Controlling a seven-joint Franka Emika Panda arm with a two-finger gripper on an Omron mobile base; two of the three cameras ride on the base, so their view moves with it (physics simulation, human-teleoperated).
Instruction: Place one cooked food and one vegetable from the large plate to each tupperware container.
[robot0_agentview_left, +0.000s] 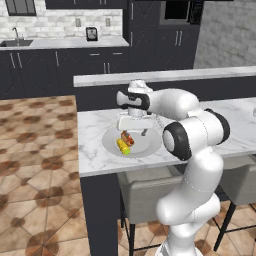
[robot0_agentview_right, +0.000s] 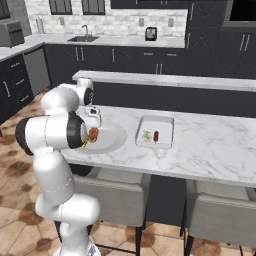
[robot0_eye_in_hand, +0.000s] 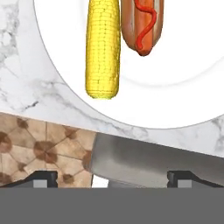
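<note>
**Large plate** (robot0_agentview_left: 145, 146): round, pale, shallow. It lies on the marble counter (robot0_agentview_left: 95, 155), centre-left of the left base view and left of centre in the right base view (robot0_agentview_right: 112, 137). In the hand view its white surface (robot0_eye_in_hand: 183, 78) fills the upper part of the frame, its rim curving down across the marble.

**Corn cob** (robot0_eye_in_hand: 103, 48): yellow, on the plate. In the hand view its long axis runs nearly vertical, rounded end pointing to the bottom of the frame, top end cut off by the upper edge. It ends just inside the plate's rim. In the left base view (robot0_agentview_left: 122, 146) it sits lower left of the hot dog.

**Hot dog** (robot0_eye_in_hand: 144, 24): brown bun with a red squiggle of sauce, just right of the corn and roughly parallel to it, rounded end pointing down the frame. Whether the two touch cannot be told. Left base view (robot0_agentview_left: 127, 138); right base view (robot0_agentview_right: 92, 134), partly behind the arm.

**Tupperware container** (robot0_agentview_right: 167, 131): rectangular white tray on the counter, right of the plate in the right base view, apart from it. It holds a pale item (robot0_agentview_right: 147, 135) and a small brownish-red item (robot0_agentview_right: 156, 136), side by side.

**Gripper** (robot0_eye_in_hand: 112, 177): above the plate's near edge, fingers spread wide, tips at lower left and lower right of the hand view, nothing between them. In the left base view (robot0_agentview_left: 134, 129) it hangs over the plate's near side.

**Chair** (robot0_eye_in_hand: 166, 162): grey seat back below the counter edge, over the tiled floor (robot0_eye_in_hand: 39, 144).
</note>
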